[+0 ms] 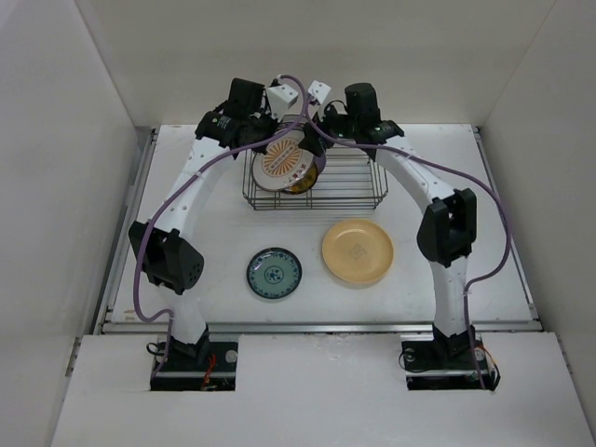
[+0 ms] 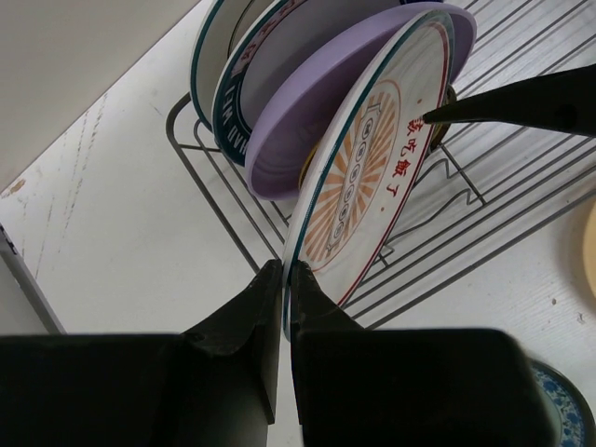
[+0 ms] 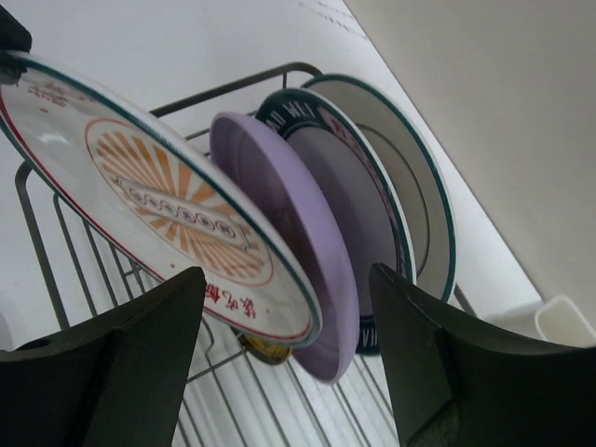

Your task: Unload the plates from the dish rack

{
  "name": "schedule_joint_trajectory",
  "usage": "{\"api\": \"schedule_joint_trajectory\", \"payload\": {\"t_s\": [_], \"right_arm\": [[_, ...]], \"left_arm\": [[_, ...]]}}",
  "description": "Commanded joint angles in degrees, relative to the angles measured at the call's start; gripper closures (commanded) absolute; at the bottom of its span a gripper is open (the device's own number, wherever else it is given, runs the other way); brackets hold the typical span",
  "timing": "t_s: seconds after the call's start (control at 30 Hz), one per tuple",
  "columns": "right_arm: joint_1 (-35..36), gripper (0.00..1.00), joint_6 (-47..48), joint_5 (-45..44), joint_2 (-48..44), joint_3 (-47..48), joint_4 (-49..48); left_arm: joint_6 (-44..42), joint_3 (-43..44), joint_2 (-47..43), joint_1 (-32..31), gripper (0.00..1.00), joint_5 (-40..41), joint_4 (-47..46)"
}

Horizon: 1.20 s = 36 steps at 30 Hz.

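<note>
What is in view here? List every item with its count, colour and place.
table: 1, white, under everything
dish rack: 1, dark wire, far middle of the table
teal plate: 1, teal patterned, flat on the table, near left of the rack
yellow plate: 1, yellow-tan, flat on the table beside the teal one
orange-pattern plate: 1, white and orange, tilted at the rack's front
lavender plate: 1, on edge behind it
dark-rimmed plate: 1, next back
green-rimmed plate: 1, white, rearmost
gold plate: 1, mostly hidden in the rack
holder: 1, white, on the rack's side
left gripper: black, pinching the orange-pattern plate's rim
right gripper: black, open around the plates
</note>
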<state>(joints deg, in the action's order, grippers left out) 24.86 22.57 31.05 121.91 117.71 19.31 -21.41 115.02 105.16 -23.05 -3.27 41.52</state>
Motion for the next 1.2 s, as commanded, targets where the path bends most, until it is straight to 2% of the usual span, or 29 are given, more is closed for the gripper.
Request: {"api": "schedule_joint_trajectory", "payload": {"t_s": [0.0,0.17,0.27,0.3,0.33,0.5,0.53,0.57,0.6,0.77,0.97,1.0,1.03,1.17], "right_arm": [[0.45,0.23,3.27,7.09,2.01,6.38,-2.44],[0.45,0.23,1.52,9.37,7.89,9.99,-5.24],[0.45,0.30,0.29,11.31,8.61,9.99,-6.30],[0.45,0.34,-0.24,11.32,8.61,9.99,-6.82],[0.45,0.43,-0.24,11.32,8.61,9.99,-6.83],[0.45,0.63,-0.86,8.59,5.20,6.49,-7.70],[0.45,0.70,-0.86,7.98,4.31,5.61,-7.71],[0.45,0.84,-0.86,6.58,3.52,4.73,-8.67],[0.45,0.87,-0.86,5.70,2.73,3.33,-8.68],[0.45,0.89,-0.86,2.80,-1.67,0.60,-9.90],[0.98,0.88,-0.86,1.21,-2.46,-0.46,-10.52],[0.98,0.90,-0.86,0.34,-2.46,-0.46,-10.52],[0.98,0.97,-0.86,-0.37,-2.46,-0.46,-10.52],[0.98,0.97,-1.39,-2.56,-3.17,-0.46,-9.91]], "left_arm": [[0.58,3.19,-0.05,-0.42,1.00,-2.36,0.05],[1.72,3.19,-0.05,-0.42,1.00,-3.76,0.06],[1.72,3.19,0.48,-0.42,1.00,-3.76,0.06],[2.24,3.89,1.00,-0.42,1.00,-3.76,0.06],[2.25,4.42,1.01,-0.42,1.00,-3.76,0.06],[2.25,4.95,1.62,-0.42,1.00,-4.29,0.58],[2.77,4.95,1.62,-0.42,1.00,-4.29,0.58],[2.78,4.95,0.93,-0.42,1.00,-4.29,0.58],[2.78,4.95,0.92,-0.42,1.00,-4.29,0.58],[2.78,4.42,-0.92,-0.42,1.00,-4.29,0.58],[2.78,2.23,-1.45,-0.42,1.00,-4.29,0.06],[2.78,2.22,-0.93,-0.42,1.00,-3.68,0.06],[2.78,2.22,-0.93,-0.42,1.00,-2.63,0.06],[2.78,2.22,-2.59,-0.42,1.00,-1.48,0.06]]}}
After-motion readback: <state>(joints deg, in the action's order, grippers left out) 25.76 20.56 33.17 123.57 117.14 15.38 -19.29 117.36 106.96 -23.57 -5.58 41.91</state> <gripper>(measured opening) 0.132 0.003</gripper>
